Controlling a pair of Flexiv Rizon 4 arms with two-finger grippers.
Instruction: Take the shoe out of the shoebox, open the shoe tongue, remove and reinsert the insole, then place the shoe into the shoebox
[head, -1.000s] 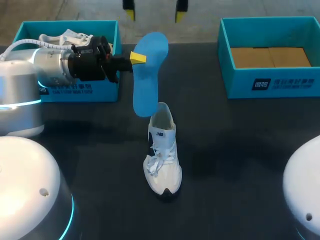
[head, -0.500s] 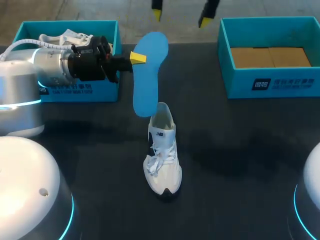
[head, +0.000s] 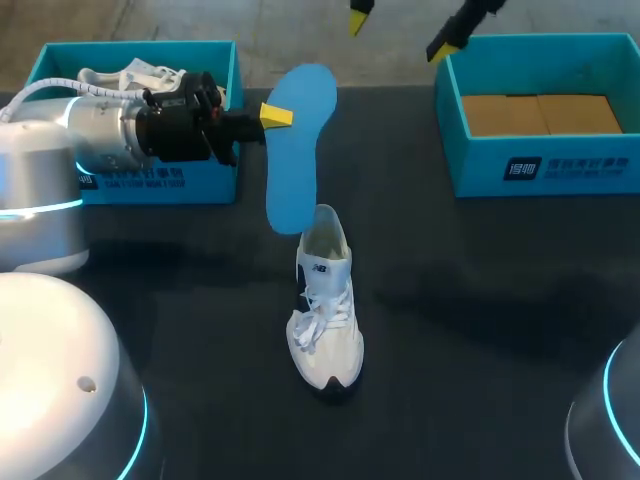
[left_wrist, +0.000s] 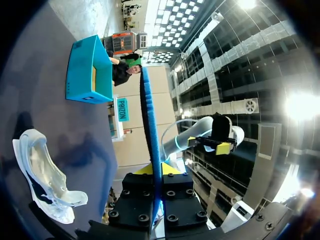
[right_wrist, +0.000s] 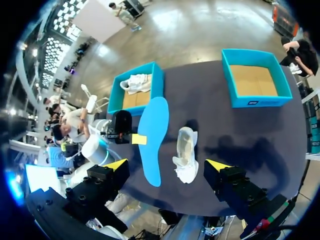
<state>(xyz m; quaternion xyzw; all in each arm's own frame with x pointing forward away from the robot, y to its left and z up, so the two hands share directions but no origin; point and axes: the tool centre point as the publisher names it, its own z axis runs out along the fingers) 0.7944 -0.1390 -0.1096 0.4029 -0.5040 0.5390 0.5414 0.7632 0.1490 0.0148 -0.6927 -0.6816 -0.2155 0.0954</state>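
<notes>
**Shoe (head: 325, 310) on table, insole out**

It stands on the dark table (head: 480, 300), toe toward me. My left gripper (head: 275, 115) is clamped on the blue insole (head: 298, 150), whose lower end hangs just beside the heel. My right gripper (head: 400, 30), fingers wide apart, hovers high near the right-hand shoebox (head: 540, 165).

A dark table (head: 480, 300) carries three things. A white sneaker (head: 325, 320) stands upright near its centre, toe towards 6 o'clock. A teal shoebox (head: 200, 185) sits at 10 o'clock, and a second teal shoebox (head: 540, 165) at 2 o'clock, well apart from it.
</notes>
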